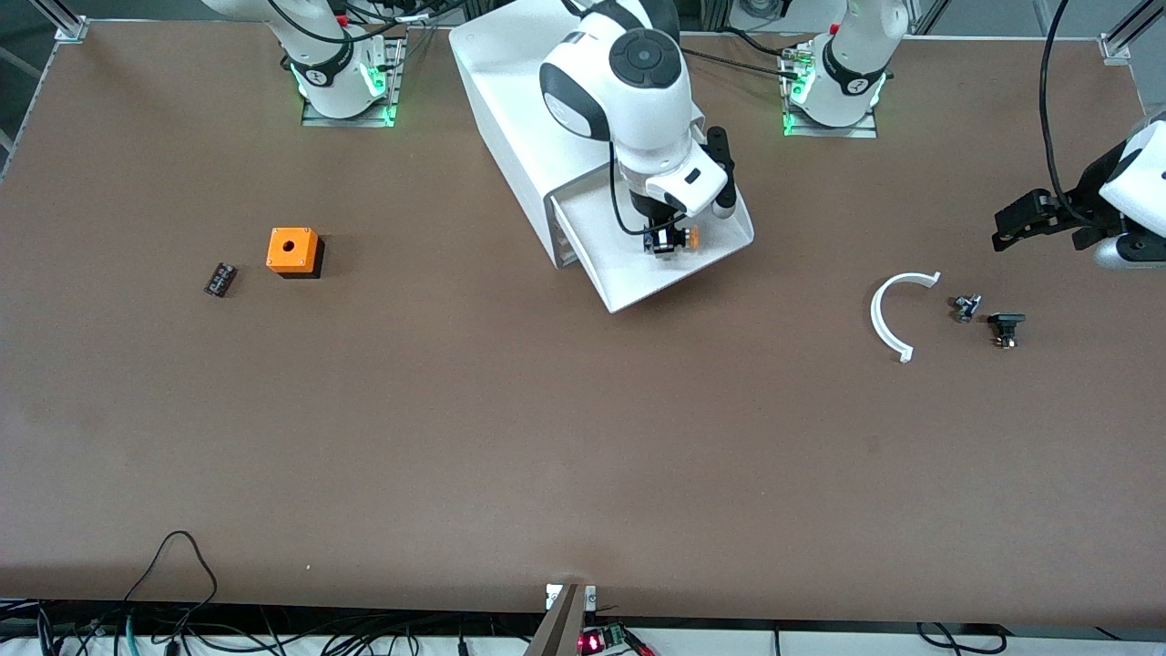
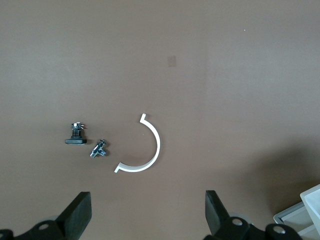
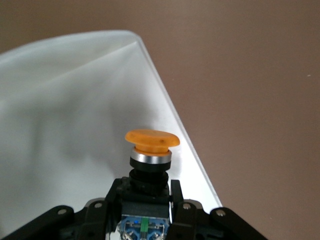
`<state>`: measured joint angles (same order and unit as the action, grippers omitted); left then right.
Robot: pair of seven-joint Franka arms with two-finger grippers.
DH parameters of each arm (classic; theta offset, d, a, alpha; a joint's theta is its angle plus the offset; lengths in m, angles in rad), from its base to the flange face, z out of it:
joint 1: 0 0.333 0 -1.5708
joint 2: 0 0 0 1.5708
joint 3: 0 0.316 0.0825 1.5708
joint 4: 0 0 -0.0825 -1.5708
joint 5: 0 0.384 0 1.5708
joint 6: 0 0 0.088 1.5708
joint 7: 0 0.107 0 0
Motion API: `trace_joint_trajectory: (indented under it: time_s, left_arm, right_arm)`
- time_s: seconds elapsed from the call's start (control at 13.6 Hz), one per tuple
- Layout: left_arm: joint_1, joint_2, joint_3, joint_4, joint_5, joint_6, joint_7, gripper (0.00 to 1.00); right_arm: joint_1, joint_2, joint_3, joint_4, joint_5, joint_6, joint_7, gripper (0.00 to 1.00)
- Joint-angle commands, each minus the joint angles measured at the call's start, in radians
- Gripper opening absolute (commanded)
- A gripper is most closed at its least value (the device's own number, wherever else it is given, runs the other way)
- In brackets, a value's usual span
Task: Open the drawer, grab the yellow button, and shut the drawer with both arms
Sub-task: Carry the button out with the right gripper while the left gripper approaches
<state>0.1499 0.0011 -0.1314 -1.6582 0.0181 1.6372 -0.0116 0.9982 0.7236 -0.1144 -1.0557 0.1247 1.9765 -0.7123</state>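
Observation:
The drawer (image 1: 638, 273), the top one of the white cabinet (image 1: 510, 109), stands pulled out toward the front camera. My right gripper (image 1: 669, 239) is over the tray and shut on the button (image 1: 681, 239). In the right wrist view the button (image 3: 150, 150) shows its orange cap, silver ring and black-and-blue body between my right gripper's (image 3: 145, 195) fingers, above the white drawer floor (image 3: 65, 100) near its rim. My left gripper (image 1: 1016, 228) hangs open and empty over the table toward the left arm's end; the left wrist view shows it (image 2: 147, 220) with jaws wide apart.
An orange cube with a hole (image 1: 292, 251) and a small black part (image 1: 219, 279) lie toward the right arm's end. A white arc (image 1: 888, 314), a small metal part (image 1: 966, 307) and a black part (image 1: 1006, 328) lie under my left gripper, also in its wrist view (image 2: 152, 145).

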Motion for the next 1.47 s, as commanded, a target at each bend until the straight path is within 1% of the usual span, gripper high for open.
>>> trace_joint_trajectory:
  time_s: [0.0, 0.22, 0.29, 0.44, 0.52, 0.59, 0.74, 0.88, 1.03, 1.1, 1.18, 1.25, 1.4]
  left_arm:
    - [-0.001, 0.013, -0.001, 0.025, 0.014, -0.014, 0.019, 1.0]
    - [-0.003, 0.043, -0.014, 0.025, 0.011, 0.007, -0.001, 1.0]
    - [-0.004, 0.059, -0.028, 0.018, 0.011, 0.039, -0.02, 1.0]
    - [-0.016, 0.089, -0.057, -0.001, 0.011, 0.099, -0.15, 1.0]
    - [-0.016, 0.099, -0.107, -0.011, 0.013, 0.111, -0.224, 1.0]
    - [-0.016, 0.105, -0.141, -0.017, 0.014, 0.119, -0.311, 1.0]
    - [-0.038, 0.131, -0.177, -0.049, 0.016, 0.173, -0.448, 1.0]
    - [-0.053, 0.164, -0.201, -0.083, 0.019, 0.242, -0.554, 1.0]
    - [-0.071, 0.194, -0.24, -0.124, 0.02, 0.32, -0.673, 1.0]
    - [-0.093, 0.209, -0.243, -0.15, 0.02, 0.361, -0.745, 1.0]
    - [-0.108, 0.218, -0.254, -0.193, 0.022, 0.425, -0.818, 1.0]
    - [-0.115, 0.221, -0.272, -0.234, 0.022, 0.494, -0.879, 1.0]
    - [-0.127, 0.229, -0.295, -0.311, 0.022, 0.616, -0.967, 1.0]
  right_arm:
    - [-0.009, -0.097, -0.011, -0.018, -0.017, -0.024, 0.068, 0.31]
    - [-0.015, -0.199, -0.063, -0.081, -0.043, -0.025, 0.294, 0.32]
    - [-0.044, -0.229, -0.067, -0.101, -0.042, -0.031, 0.324, 0.32]
    - [-0.129, -0.28, -0.067, -0.16, -0.034, -0.028, 0.365, 0.32]
    - [-0.183, -0.315, -0.067, -0.214, -0.034, -0.025, 0.41, 0.32]
    - [-0.241, -0.347, -0.067, -0.277, -0.034, -0.024, 0.457, 0.32]
    - [-0.356, -0.397, -0.067, -0.378, -0.031, -0.025, 0.537, 0.32]
    - [-0.449, -0.411, -0.067, -0.464, -0.031, -0.038, 0.615, 0.32]
    - [-0.516, -0.409, -0.067, -0.547, -0.045, -0.025, 0.721, 0.32]
    - [-0.541, -0.406, -0.067, -0.59, -0.049, -0.012, 0.772, 0.32]
    - [-0.564, -0.406, -0.067, -0.65, -0.054, 0.031, 0.816, 0.33]
    - [-0.584, -0.406, -0.067, -0.712, -0.08, 0.094, 0.833, 0.33]
    - [-0.628, -0.409, -0.065, -0.814, -0.109, 0.204, 0.815, 0.32]
